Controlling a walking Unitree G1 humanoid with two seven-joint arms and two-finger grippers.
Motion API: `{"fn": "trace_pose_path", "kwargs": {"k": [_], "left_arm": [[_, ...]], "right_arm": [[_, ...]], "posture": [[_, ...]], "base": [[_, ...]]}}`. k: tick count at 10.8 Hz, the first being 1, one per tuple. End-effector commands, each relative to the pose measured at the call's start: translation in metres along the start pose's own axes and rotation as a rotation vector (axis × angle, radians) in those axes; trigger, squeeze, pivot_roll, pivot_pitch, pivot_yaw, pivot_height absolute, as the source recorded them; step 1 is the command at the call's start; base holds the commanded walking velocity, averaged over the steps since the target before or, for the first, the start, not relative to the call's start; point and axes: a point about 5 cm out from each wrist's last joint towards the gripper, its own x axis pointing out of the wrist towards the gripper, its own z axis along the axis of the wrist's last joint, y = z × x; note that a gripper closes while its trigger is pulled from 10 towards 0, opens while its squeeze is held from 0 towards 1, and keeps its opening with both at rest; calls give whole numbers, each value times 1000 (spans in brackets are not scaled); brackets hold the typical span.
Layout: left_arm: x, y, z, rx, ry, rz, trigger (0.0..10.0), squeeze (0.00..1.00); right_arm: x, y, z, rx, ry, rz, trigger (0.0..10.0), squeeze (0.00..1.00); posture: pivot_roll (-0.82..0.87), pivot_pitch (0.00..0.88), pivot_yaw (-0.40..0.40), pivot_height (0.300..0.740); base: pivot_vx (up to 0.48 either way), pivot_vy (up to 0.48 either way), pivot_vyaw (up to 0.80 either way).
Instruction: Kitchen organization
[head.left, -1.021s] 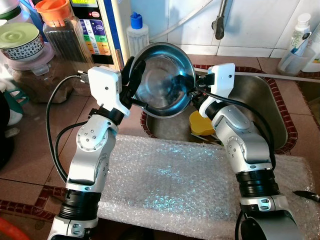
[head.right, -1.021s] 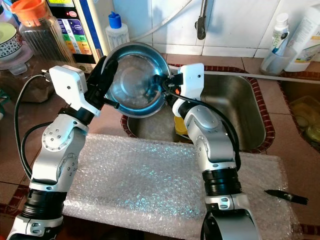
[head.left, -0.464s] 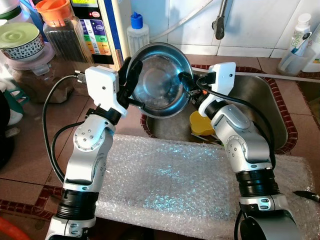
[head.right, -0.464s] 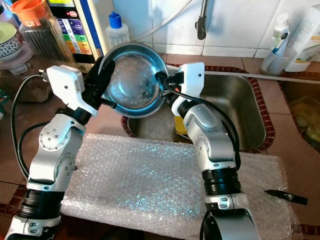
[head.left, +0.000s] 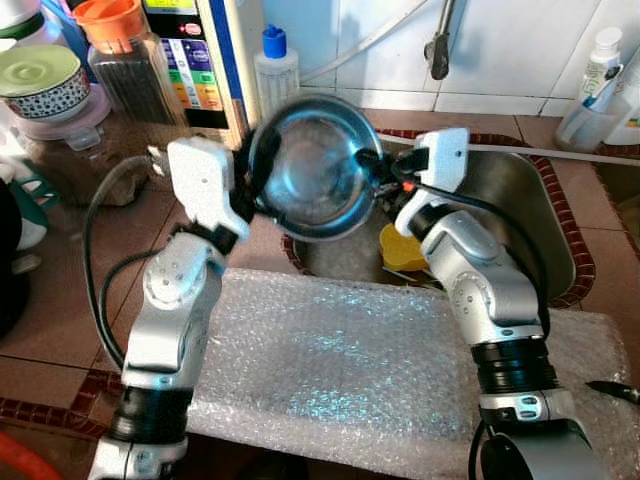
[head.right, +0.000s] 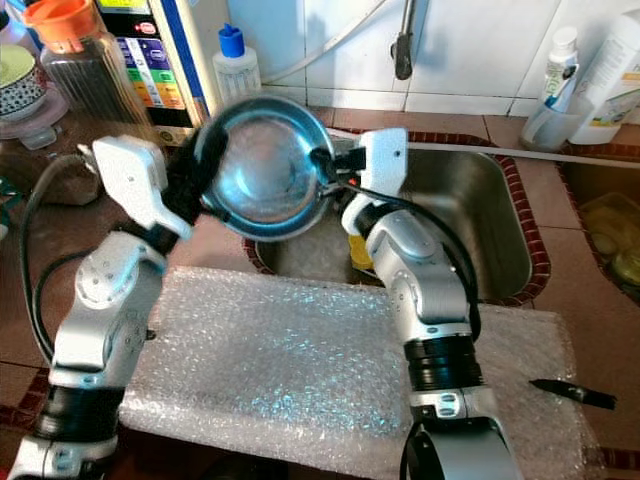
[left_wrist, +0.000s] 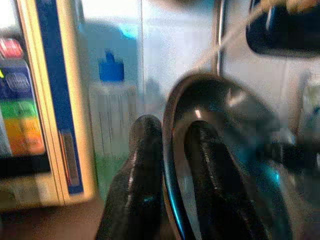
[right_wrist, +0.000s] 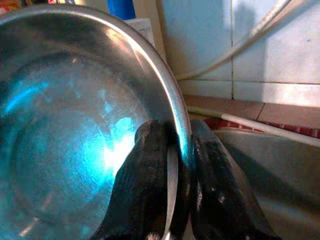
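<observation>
— While you hold the bowl (head.left: 318, 167) up like that, tell me who has it.

— Both of your grippers do. Your left gripper (head.left: 256, 182) pinches the rim on the left side, one finger inside and one outside, as the left wrist view shows. Your right gripper (head.left: 374, 172) is clamped on the opposite rim the same way, its fingers (right_wrist: 150, 185) straddling the steel edge.

— Where is the bowl, then?

— It hangs in the air, tipped on edge with its hollow facing you, above the near left corner of the sink (head.left: 545, 215) and just in front of the white bottle with the blue cap (head.left: 274, 65).

— Why grip it on two sides?

— My guess is that a thin slippery rim would swing from one pinch; two opposite holds keep it steady, and over the sink any drips fall in.

— And next?

— The bubble wrap (head.left: 350, 365) spread along the front edge of the worktop looks like a soft landing spot. Mind the yellow thing (head.left: 402, 250) in the sink below.
</observation>
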Motion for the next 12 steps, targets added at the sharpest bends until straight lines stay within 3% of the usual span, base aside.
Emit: {"fn": "trace_pose_path", "kwargs": {"k": [1,5,6,9,12], "left_arm": [[5,-25,12,0,-58,-148,10000,1000],[2,-25,10,-29,-23,-192,10000,1000],[-6,-31,4,-53,53,-306,10000,1000],[-12,-34,1,-95,99,-356,10000,1000],[-15,-30,-4,-82,152,-369,10000,1000]], "right_arm": [[0,-5,-4,-8,23,-66,0,0],[0,-7,-4,-21,20,-85,0,0],[-2,-13,-6,-54,28,-116,0,0],[-6,-29,-8,-107,37,-217,0,0],[-9,-36,-9,-121,30,-260,0,0]], "posture": [[-113,142,59,740],[-114,150,66,740],[-115,154,64,740],[-113,156,64,740],[-113,158,71,740]], "base": [[0,0,0],[0,0,0],[0,0,0],[0,0,0],[0,0,0]]}}
